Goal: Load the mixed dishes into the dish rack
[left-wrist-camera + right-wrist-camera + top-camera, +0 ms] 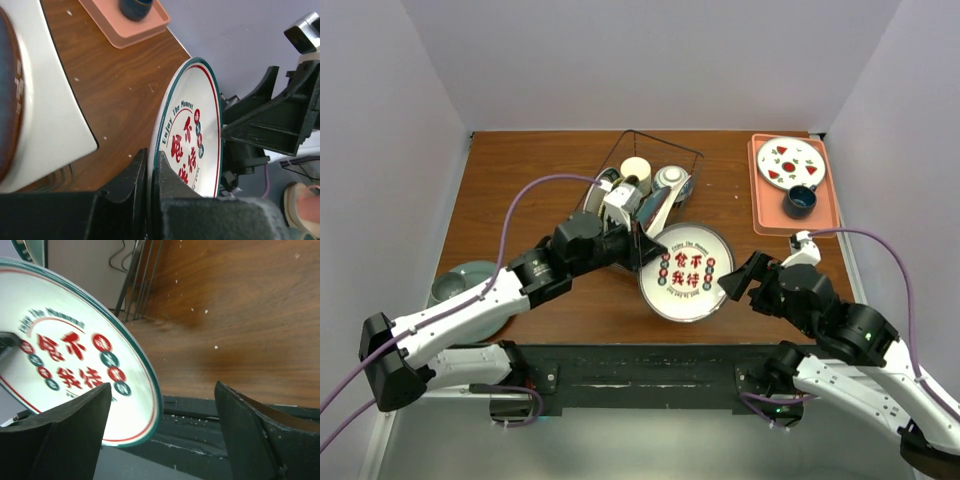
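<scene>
The white plate (686, 272) looks like smooth, glossy glazed ceramic, and the table (520, 180) is brown wood grain with a low sheen. The dish rack (665, 141) is thin dark wire, the tray (770, 215) at the table's far right corner is matt pink plastic, and the left gripper (152, 155) has fingers (127, 185) of matt black, faintly grainy plastic.

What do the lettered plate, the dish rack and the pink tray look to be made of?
The white plate with green rim and red characters is probably glazed ceramic, possibly melamine: it has a glossy face with printed lettering. The dish rack is thin dark wire, likely coated metal, with see-through sides. The pink tray is likely moulded plastic: matte, even in colour, with a rounded raised lip.
</scene>
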Robot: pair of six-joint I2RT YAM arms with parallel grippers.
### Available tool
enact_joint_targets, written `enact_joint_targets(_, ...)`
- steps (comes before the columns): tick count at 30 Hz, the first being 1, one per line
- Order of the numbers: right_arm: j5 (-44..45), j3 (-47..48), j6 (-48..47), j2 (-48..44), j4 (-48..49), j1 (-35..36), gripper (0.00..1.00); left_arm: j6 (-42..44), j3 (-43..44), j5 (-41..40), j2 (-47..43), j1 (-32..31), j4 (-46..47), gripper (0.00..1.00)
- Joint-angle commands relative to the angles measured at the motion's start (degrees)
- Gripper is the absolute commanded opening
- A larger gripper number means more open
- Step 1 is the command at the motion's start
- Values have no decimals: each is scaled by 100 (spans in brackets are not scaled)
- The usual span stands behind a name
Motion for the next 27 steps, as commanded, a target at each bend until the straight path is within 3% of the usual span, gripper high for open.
enact_joint_targets(1, 696, 459, -21, 8, -43, 16, 95, 1141, 1237, -791, 242, -31, -625, 0)
enact_joint_targets(6, 1179, 583, 75, -19, -254, 16, 99, 1809, 2326, -1355, 752, -84, -995, 0)
enact_joint_targets(15, 1655, 478, 313, -159, -492, 16, 99, 2610, 3822, -3718, 2271, -866, -1680, 0)
enact_joint_targets(19, 1699, 416, 366, -177, -483, 16, 99, 2803, 3946, -4878, 2546, -1086, -1778, 0)
enact_joint_targets(27, 1716, 346, 375, -80, -334, 16, 99, 3216, 3920, -5768, 2652, -1095, -1743, 0)
